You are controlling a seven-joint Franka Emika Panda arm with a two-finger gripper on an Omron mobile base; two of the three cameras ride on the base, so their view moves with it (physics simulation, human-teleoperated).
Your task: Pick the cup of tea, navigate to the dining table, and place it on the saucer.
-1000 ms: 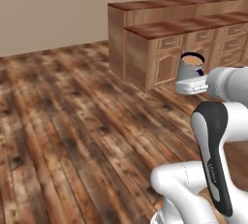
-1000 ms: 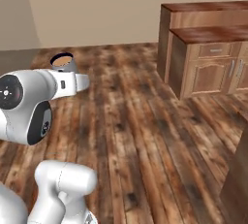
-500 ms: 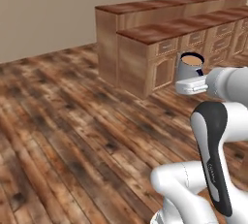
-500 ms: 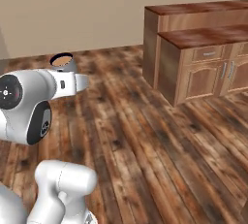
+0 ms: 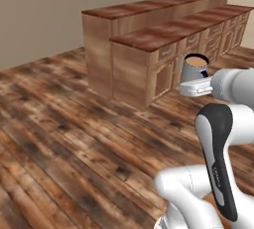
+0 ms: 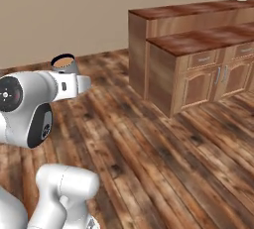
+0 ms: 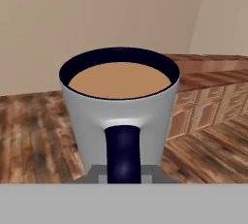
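I see the gripper (image 5: pixel 197 85) clamped tight on the handle of the small grey cylindrical cup of tea with dark rim (image 5: pixel 195 69), right of centre in the left base view, upright, off the floor. The hand view has the cup (image 7: pixel 119 111) dead centre, brown liquid level. Long dining table with reddish-brown wood-grain top (image 6: pixel 188 9) sits upper right in the right base view, lower wooden drawer cabinets (image 6: pixel 208 72) in front of it.
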